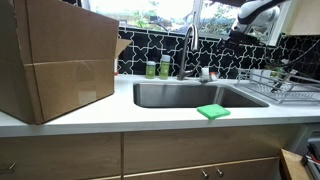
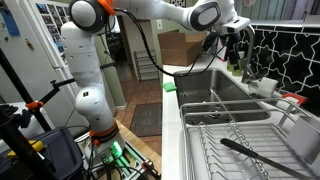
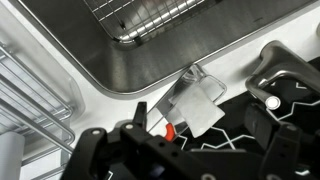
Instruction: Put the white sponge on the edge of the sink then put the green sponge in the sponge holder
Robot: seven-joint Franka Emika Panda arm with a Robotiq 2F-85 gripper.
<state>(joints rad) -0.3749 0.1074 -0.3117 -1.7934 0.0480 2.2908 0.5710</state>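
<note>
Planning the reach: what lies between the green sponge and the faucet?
The sink basin, in an exterior view; green sponge on its front rim, faucet behind.

Daylight through the window [image 1: 165, 12] blows out white; the steel sink [image 1: 190, 95] shows soft glare; all 3 pictures are slightly blurred.

Before me a white worktop [image 1: 70, 122] runs over wooden cupboard fronts [image 1: 180, 155]. Behind it the wall [image 1: 235, 55] is black tile crossed by crooked white lines, and above it a window [image 1: 165, 12] lets in bright daylight. In an exterior view a dark mat [image 2: 148, 120] lies on the reddish-brown floor [image 2: 150, 150] beside the cupboards.
</note>
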